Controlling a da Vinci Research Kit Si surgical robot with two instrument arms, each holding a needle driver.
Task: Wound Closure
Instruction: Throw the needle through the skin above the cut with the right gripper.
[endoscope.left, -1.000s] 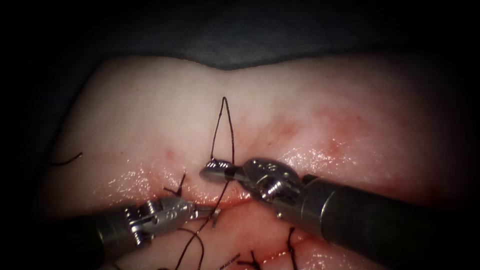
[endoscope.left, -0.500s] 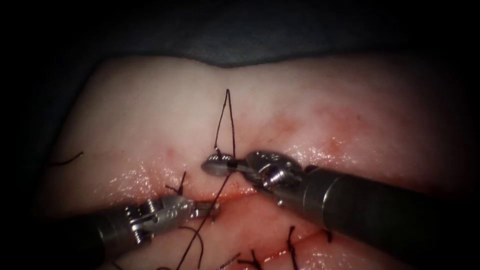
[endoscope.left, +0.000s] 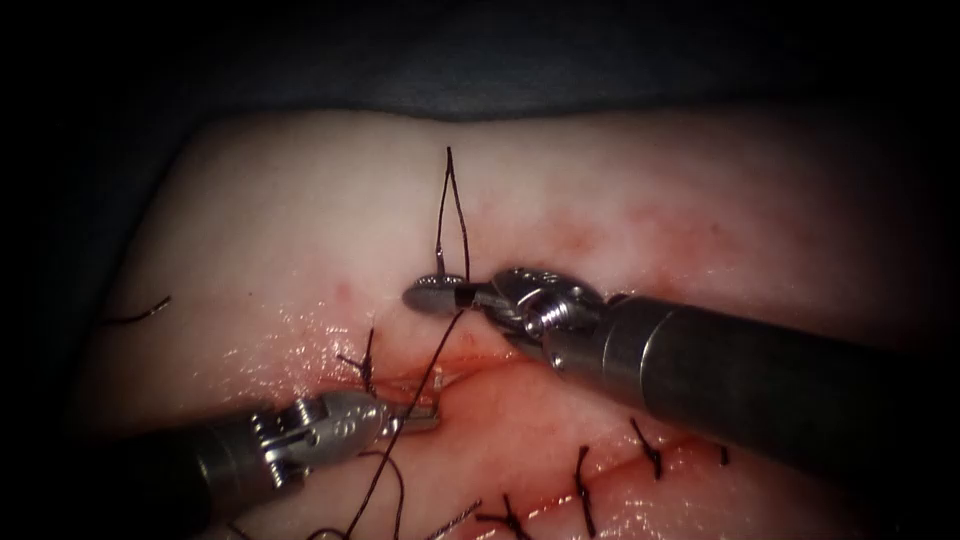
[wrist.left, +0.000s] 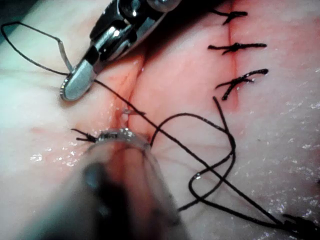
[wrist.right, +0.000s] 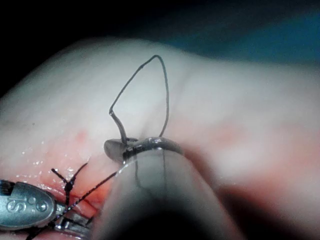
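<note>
Pale tissue (endoscope.left: 260, 220) carries the cut (endoscope.left: 470, 365) at frame centre, where the right tool (endoscope.left: 432, 297) grips the curved needle near its tail while the left tool (endoscope.left: 425, 418), jaws by the needle tip at the cut, attends a stitch being driven; needle partly seen.

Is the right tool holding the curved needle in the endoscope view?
Yes, the right tool is shut on the needle, and the thread rises in a narrow loop above its jaws.

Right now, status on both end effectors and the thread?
Right end effector shut on needle, thread loop standing above it. Left end effector at the cut, thread crossing its tip. Stitches lie further right.
</note>
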